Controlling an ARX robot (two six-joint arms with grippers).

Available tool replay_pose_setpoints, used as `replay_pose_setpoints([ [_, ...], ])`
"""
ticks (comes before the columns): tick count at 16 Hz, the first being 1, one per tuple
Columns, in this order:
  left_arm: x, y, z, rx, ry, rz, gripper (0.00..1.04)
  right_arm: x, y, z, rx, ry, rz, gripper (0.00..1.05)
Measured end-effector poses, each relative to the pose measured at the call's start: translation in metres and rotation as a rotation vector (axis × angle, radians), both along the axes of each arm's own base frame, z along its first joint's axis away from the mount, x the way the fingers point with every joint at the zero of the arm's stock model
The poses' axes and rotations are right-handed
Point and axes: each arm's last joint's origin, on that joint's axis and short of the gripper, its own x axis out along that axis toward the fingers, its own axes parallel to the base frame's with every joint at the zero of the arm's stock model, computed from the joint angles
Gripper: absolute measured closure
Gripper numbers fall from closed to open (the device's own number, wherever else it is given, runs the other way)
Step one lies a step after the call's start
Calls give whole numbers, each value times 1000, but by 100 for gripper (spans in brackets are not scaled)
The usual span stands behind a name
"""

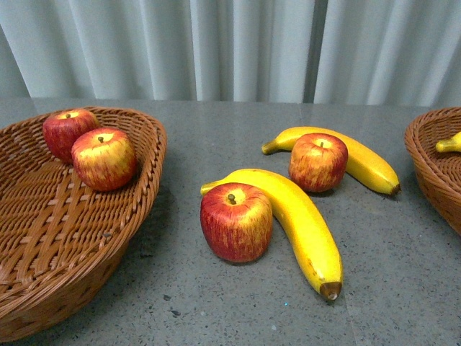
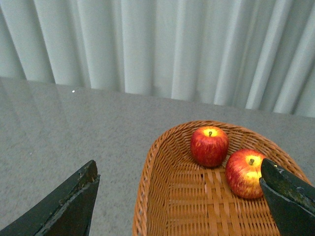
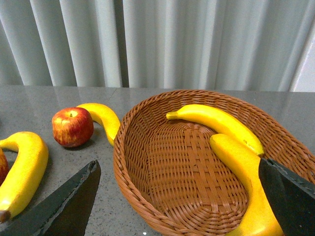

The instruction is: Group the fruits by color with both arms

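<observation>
Two red apples (image 1: 66, 130) (image 1: 104, 158) lie in the left wicker basket (image 1: 155, 144). On the table between the baskets lie an apple (image 1: 236, 222) against a banana (image 1: 302, 223), and farther back another apple (image 1: 318, 161) against a second banana (image 1: 367, 162). My left gripper (image 2: 178, 169) hangs open over the left basket (image 2: 147, 172), its apples (image 2: 209, 146) (image 2: 246, 173) just beyond the fingers. My right gripper (image 3: 178, 167) hangs open over the right basket (image 3: 123, 162), which holds two bananas (image 3: 216, 120) (image 3: 241, 162). Neither arm shows in the front view.
The right basket (image 1: 432, 158) is cut off by the front view's edge, a banana tip (image 1: 448, 144) showing inside. A grey-white curtain (image 1: 238, 43) closes the back of the grey table (image 1: 216, 310). Bare tabletop lies in front of the loose fruit.
</observation>
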Motion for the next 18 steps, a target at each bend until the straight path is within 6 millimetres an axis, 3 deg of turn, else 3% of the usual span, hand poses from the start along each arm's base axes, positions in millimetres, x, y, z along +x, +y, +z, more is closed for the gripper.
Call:
replay_pose_setpoints([
  [3, 50, -7, 25, 94, 28, -196, 7, 0, 0, 0, 0, 0, 0, 7],
  [7, 101, -43, 46, 73, 134, -583, 7, 0, 0, 0, 0, 0, 0, 7],
  [10, 124, -77, 16, 48, 317, -752, 7, 0, 0, 0, 0, 0, 0, 7],
  [18, 178, -116, -29, 259, 495, -876, 7, 0, 0, 0, 0, 0, 0, 7],
])
